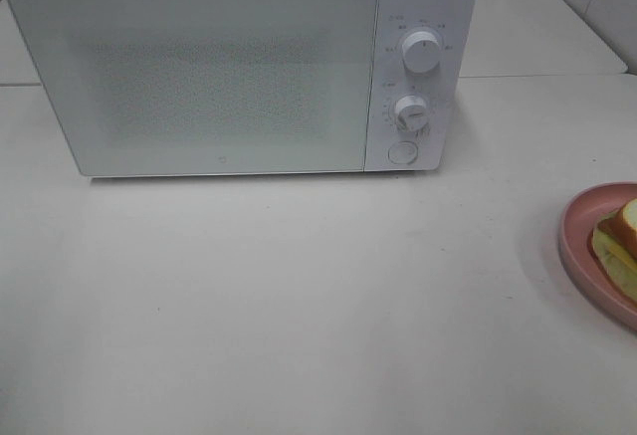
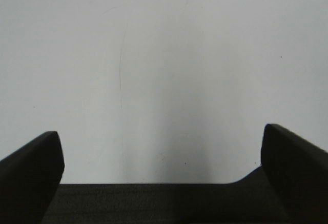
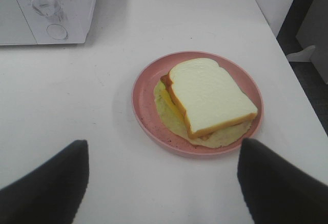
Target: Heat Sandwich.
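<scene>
Table [image 1: 299,306]: white and bare across the wide stretch in front of the microwave, so there is plenty of open room there for both arms; the right wrist view shows its far and side edges not far past the plate.
Microwave [image 1: 219,72]: door closed, standing at the back of the table, two knobs and a round button on its right-hand panel. My judgement is that the door must be opened first, and the left arm, on the door side, looks the better one for it.
Plate [image 1: 587,246]: pink, round, at the right rim of the overhead view and partly cut off by it, well apart from the microwave.
Sandwich [image 3: 207,98]: lies on the plate, pale bread on top with brown crust and yellow-green filling spilling out beneath; it is loose, so carrying the plate level seems safer than pinching the bread.
Right gripper [image 3: 164,183]: jaws wide apart, holding nothing, hanging above the table just short of the plate.
Left gripper [image 2: 161,155]: jaws fully apart, empty, only bare table below it.
Caution: grip the plate by its near rim and keep away from the table's side edge.
</scene>
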Controlling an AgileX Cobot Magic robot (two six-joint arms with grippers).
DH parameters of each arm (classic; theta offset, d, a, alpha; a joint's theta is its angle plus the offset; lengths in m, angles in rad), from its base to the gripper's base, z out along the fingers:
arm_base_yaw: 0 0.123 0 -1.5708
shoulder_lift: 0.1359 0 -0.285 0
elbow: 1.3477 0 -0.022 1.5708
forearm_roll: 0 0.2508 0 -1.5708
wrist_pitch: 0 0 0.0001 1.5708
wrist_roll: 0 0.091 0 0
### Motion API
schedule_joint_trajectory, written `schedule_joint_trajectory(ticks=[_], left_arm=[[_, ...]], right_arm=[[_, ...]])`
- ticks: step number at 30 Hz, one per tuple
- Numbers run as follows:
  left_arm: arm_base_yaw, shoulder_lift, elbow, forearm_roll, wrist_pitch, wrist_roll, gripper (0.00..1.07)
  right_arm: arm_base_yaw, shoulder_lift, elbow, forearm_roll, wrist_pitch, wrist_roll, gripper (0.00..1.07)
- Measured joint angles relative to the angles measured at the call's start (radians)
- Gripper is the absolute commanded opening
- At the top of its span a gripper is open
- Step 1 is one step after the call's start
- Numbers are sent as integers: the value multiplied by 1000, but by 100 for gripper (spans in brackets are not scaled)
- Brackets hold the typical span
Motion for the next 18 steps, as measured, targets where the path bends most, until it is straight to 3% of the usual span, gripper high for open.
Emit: schedule_joint_trajectory(ticks=[18], left_arm=[[0, -377, 0, 14, 10, -2, 101]], right_arm=[[0, 0, 0, 0, 0, 0, 76]])
